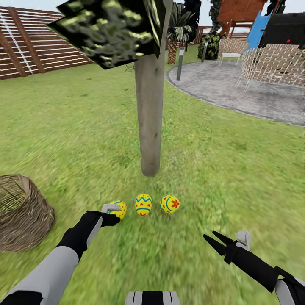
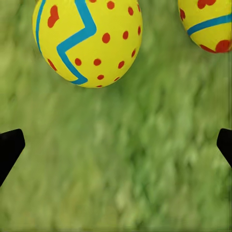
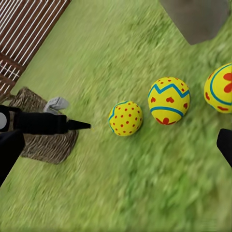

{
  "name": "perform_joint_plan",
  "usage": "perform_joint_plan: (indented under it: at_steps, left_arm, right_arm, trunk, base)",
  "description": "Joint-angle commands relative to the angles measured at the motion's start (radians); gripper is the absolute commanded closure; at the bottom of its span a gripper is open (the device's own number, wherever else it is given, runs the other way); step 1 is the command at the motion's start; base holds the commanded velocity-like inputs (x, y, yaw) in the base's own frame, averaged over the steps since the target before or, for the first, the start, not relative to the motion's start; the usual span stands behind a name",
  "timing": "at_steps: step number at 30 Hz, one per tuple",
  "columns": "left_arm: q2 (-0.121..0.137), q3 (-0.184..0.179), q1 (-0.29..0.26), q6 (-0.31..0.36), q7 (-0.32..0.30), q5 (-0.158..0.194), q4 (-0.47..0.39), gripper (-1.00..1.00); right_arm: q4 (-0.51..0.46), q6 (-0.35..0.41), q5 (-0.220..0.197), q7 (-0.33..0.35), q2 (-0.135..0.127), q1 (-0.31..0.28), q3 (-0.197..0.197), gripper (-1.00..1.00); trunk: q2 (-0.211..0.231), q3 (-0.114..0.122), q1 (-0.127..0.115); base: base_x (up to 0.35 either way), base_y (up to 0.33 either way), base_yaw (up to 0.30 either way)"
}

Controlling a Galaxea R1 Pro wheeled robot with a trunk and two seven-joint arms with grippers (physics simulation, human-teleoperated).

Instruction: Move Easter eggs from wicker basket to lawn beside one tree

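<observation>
Now the dotted egg (image 1: pixel 119 208) lies just beyond the open left gripper (image 1: pixel 111 214).

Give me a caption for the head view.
Three Easter eggs on lawn below tree; wicker basket aside.

Three bright yellow eggs, left egg (image 1: pixel 119 208) with red dots and a blue zigzag, middle egg (image 1: pixel 143 204) with blue zigzags and red hearts, right egg (image 1: pixel 170 203) with a blue ring and red flower, green grass (image 1: pixel 76 127) with yellowish patches, brown basket (image 1: pixel 23 216), grey-brown tree trunk (image 1: pixel 149 114), black grippers
</observation>
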Motion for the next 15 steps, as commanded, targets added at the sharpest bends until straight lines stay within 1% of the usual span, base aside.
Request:
perform_joint_plan:
  at_steps: [1, 13, 15]
  left_arm:
    - [0.001, -0.004, 0.0, 0.005, 0.0, 0.003, 0.0, -1.0]
    - [0.0, -0.004, -0.002, 0.006, 0.002, 0.001, 0.003, -1.0]
    - [0.004, -0.009, -0.013, 0.014, 0.006, -0.004, 0.014, -1.0]
  right_arm:
    - [0.0, 0.008, -0.005, 0.001, 0.0, 0.0, 0.0, -1.0]
    - [0.001, 0.009, -0.006, 0.0, 0.0, 0.0, -0.001, -1.0]
    - [0.012, 0.005, 0.005, -0.011, -0.004, -0.001, 0.004, -1.0]
  trunk:
    - [0.0, 0.003, -0.001]
    - [0.003, 0.05, -0.006]
    - [0.003, 0.057, -0.007]
  base:
    - [-0.002, -0.001, 0.0]
    - [0.0, 0.0, 0.0]
    - [0.0, 0.0, 0.0]
